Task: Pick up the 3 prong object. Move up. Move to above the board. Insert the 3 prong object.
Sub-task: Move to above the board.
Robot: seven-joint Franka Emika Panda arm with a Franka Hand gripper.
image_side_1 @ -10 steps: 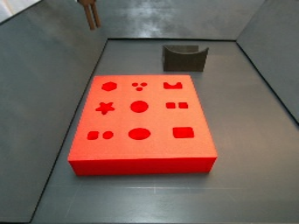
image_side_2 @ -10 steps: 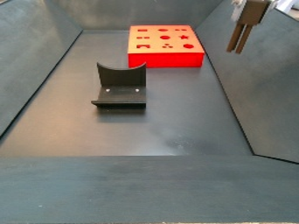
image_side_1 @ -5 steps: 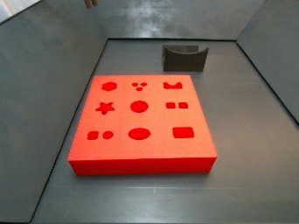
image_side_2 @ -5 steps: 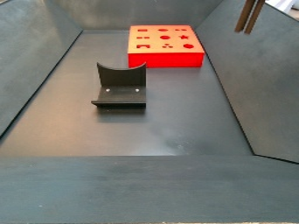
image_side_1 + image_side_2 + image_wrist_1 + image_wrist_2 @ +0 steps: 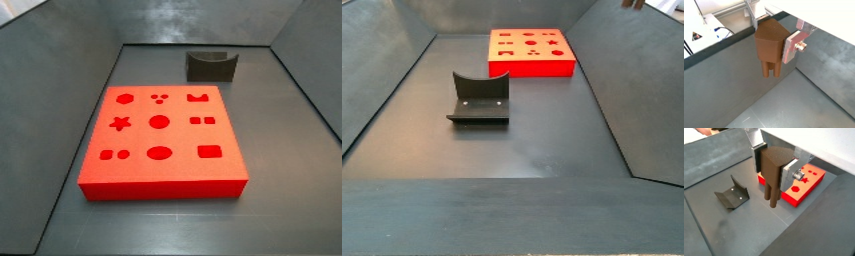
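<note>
High above the board [image 5: 807, 180], our gripper [image 5: 777, 47] has its jaws pinching the 3 prong object [image 5: 769, 47] — we risk missing the three-dot holes if the prongs sit twisted

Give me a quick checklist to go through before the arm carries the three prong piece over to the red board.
1. Grip: the gripper is shut on the 3 prong object in both wrist views. Ok.
2. Prongs: hanging down, clear of the floor. Ok.
3. Height: the gripper is nearly out of frame at the top of a side view, well above everything. Ok.
4. The board: flat on the floor, cut-outs uncovered. Ok.
5. The fixture: stands apart from the board. Ok.
6. Alignment with the three-dot cut-out: cannot tell.
</note>
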